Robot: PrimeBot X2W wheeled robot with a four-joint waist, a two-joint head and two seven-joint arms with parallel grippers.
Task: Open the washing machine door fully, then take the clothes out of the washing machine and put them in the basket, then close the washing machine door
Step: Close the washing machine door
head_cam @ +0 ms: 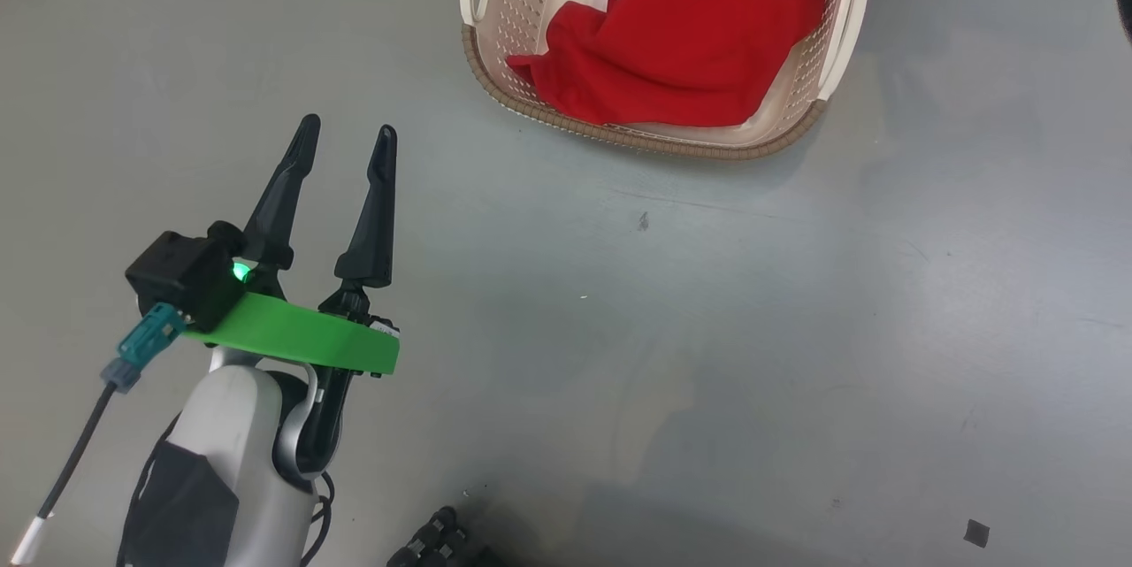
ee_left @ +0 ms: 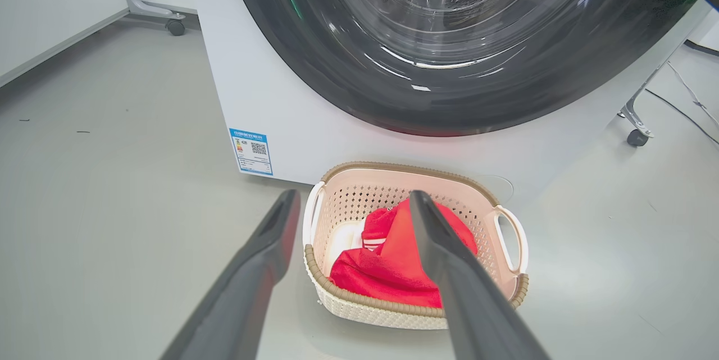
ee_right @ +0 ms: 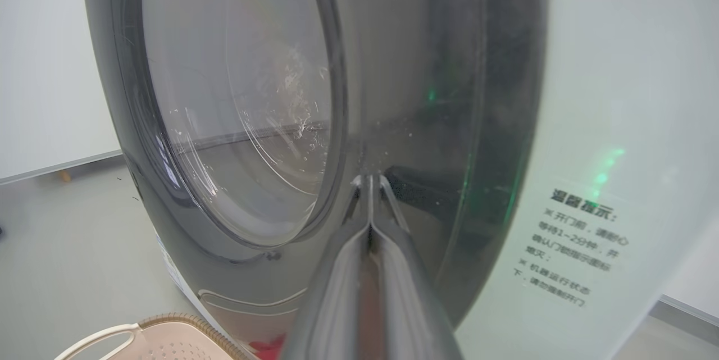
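Viewed along the right claw (ee_right: pixel 371 180), shut into a single dark wedge rising from the bottom edge. Aimed tip-first at the wide, glossy black rim of the washing machine door (ee_right: pixel 427 96); touching or just short of it, impossible to tell. Left of the tips, the bulging glass window (ee_right: pixel 236 113), smeared with pale streaks and mirroring the room. To the right, the white front of the washing machine (ee_right: pixel 618 96), printed with black lettering (ee_right: pixel 578 247) and flecked with green glints. In the lower left corner, a cream handle and brown woven rim of the basket (ee_right: pixel 151 333), with a red patch (ee_right: pixel 269 347) just beside it, too cropped to identify. Beyond, grey floor (ee_right: pixel 56 247) and white wall (ee_right: pixel 45 68).
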